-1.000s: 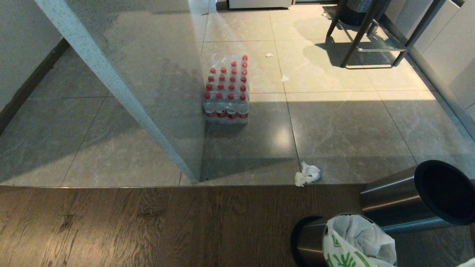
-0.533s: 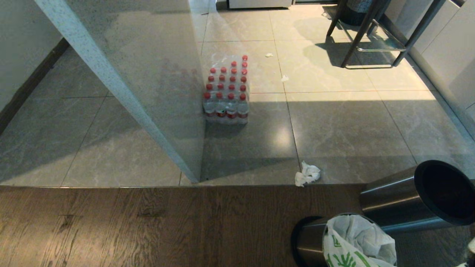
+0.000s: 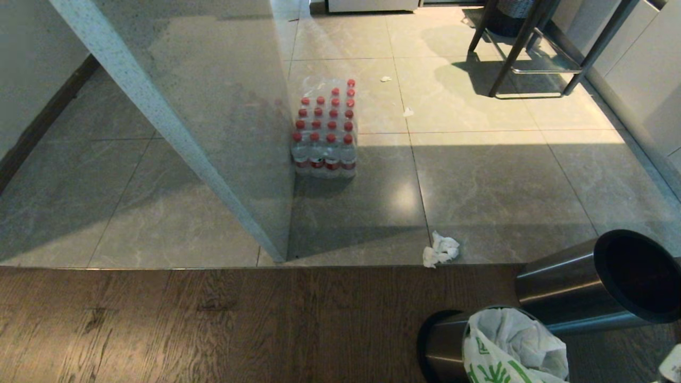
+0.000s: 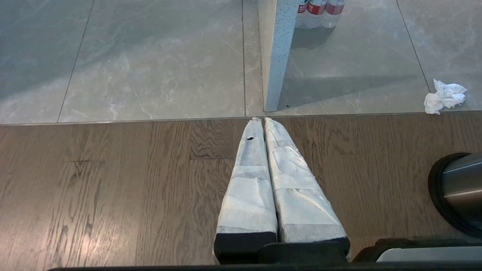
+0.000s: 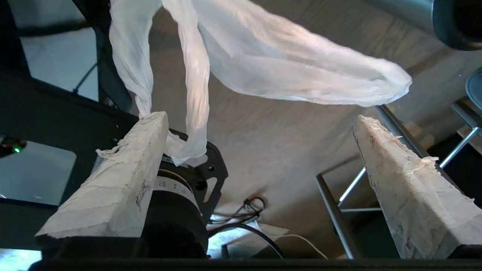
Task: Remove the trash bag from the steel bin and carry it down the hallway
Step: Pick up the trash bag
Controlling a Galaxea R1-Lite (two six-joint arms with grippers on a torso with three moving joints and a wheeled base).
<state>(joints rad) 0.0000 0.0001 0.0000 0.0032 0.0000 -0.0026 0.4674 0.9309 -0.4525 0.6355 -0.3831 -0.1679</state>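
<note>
Trash bag (image 3: 513,348): thin white crinkled plastic with green print, seated in the mouth of an upright steel bin (image 3: 444,346) on the dark wood floor (image 3: 213,324), low and right of centre in the head view. Bag top bunched and open above the bin's rim. In the right wrist view, its pale loop handles (image 5: 263,52) hang slack across the gap between the fingers, one twisted strand lying against the tip of one finger (image 5: 124,177).

Second steel bin (image 3: 596,279): standing upright just behind the first, black rim and dark opening facing up, on the wood by the edge where wood meets tile.

Right end effector (image 5: 260,143): fingers spread wide, nothing clamped; only a pale sliver of it shows at the lower right corner of the head view.

Left end effector (image 4: 261,122): wrapped fingers pressed together, empty, held above the wood floor well left of the bins.

Crumpled white tissue (image 3: 440,249): on the grey tile floor (image 3: 505,181) at the wood edge, near the second bin.

Shrink-wrapped pack of red-capped bottles (image 3: 324,130): standing on the tile against a speckled partition (image 3: 213,122).

Stool legs (image 3: 524,48): dark metal, far right.
</note>
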